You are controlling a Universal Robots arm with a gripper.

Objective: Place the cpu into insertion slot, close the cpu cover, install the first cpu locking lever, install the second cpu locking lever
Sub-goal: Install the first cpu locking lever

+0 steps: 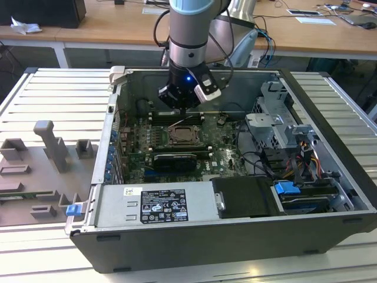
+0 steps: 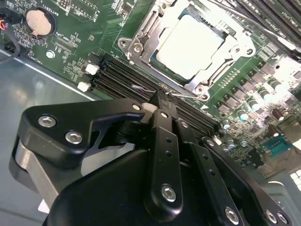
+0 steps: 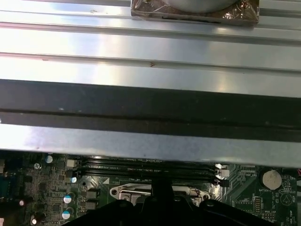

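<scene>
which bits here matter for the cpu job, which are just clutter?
Job:
- cpu, seated in the insertion slot
- cpu cover, down over it
- hand, fingers together by a thin wire lever

Clutter:
- coin cell
- memory slots
- grey fixtures

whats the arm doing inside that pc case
A single robot arm is reaching down into an open computer case, its gripper shut, with its fingertips at a thin wire locking lever beside the insertion slot. The cpu already sits in the slot on the green motherboard, and the cpu cover looks closed down around it. The fingertips hang over the black memory slots next to the socket.
</scene>
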